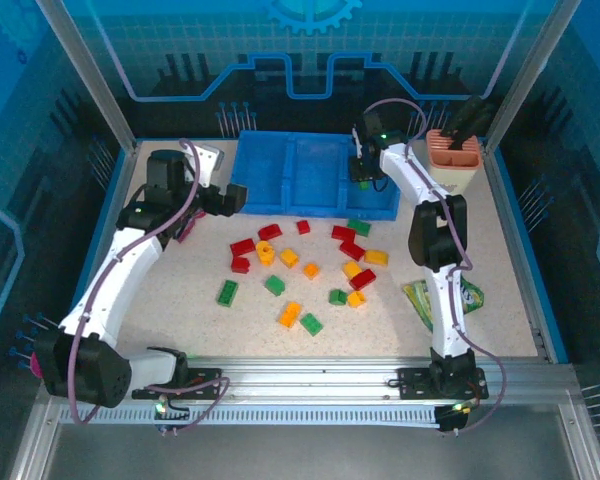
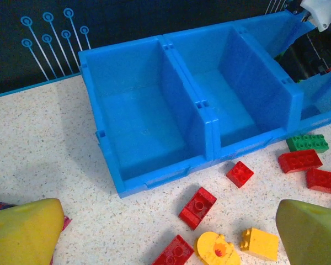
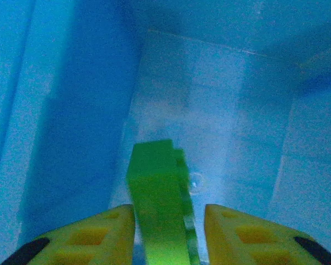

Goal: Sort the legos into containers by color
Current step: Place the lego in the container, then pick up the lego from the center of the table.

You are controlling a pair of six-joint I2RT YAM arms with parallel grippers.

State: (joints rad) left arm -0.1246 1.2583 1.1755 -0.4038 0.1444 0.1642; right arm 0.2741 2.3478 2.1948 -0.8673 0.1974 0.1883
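Desk (image 1: 170, 300) carries a blue bin (image 1: 280, 206) at its far side. Left jaws spread wide above the desk by the bin's left end. Right jaws, inside the right compartment (image 3: 226, 110), flank a green lego (image 3: 157, 204); whether they pinch it, I cannot tell. Other legos (image 1: 289, 257) lie scattered before the bin.

- Beige holder with orange top (image 1: 453, 160): just right of the right hand (image 1: 363, 174), a dark object standing in it.
- Green snack packet (image 1: 469, 296): well nearer than that hand, to its right.
- Speckled worktop (image 1: 180, 300): beneath both.
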